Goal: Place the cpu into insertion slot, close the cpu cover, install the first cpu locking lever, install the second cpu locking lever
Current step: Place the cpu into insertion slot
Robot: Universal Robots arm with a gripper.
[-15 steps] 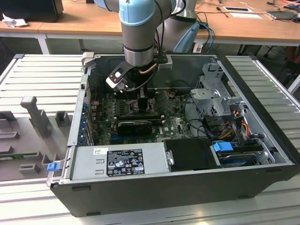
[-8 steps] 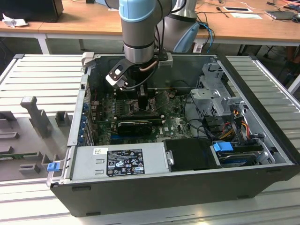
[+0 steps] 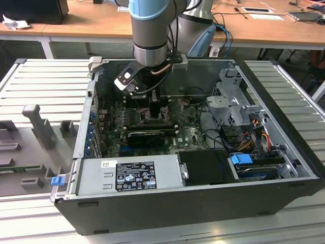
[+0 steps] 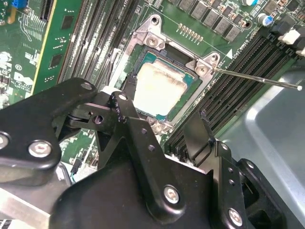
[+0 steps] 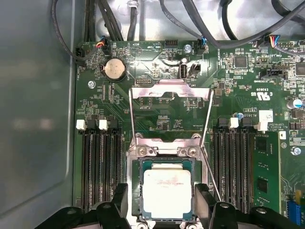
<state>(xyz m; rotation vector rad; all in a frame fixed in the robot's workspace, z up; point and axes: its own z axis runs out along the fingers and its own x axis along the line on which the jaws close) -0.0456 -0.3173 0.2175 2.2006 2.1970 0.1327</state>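
Gripper [image 5: 162, 202] sits closest to the lens, jaws spread and holding nothing. Fingers [image 5: 120, 198] stand just outside the insertion slot [image 5: 135, 177], one on each side; no contact with the chip as far as I can tell. cpu [image 5: 167, 193] lies flat in the slot, between the two memory slot banks [image 5: 100, 167] mid-motherboard [image 5: 90, 102]. It looks square to the frame in the first wrist view, so step one reads as done.

Beyond the slot, the cpu cover [image 5: 170, 90] is tipped back on its hinge, not closed. Locking lever [image 4: 257, 79] is unlatched, a thin rod sticking out over the memory slots. Coin cell [image 5: 114, 70] and cables [image 5: 209, 24] are at the board's far edge.

Risks, my read:
- If the chip isn't fully keyed, cover pressure bends the socket pins.
- A finger could snag the loose lever rod.
- A cover dropped hard could shift the chip.
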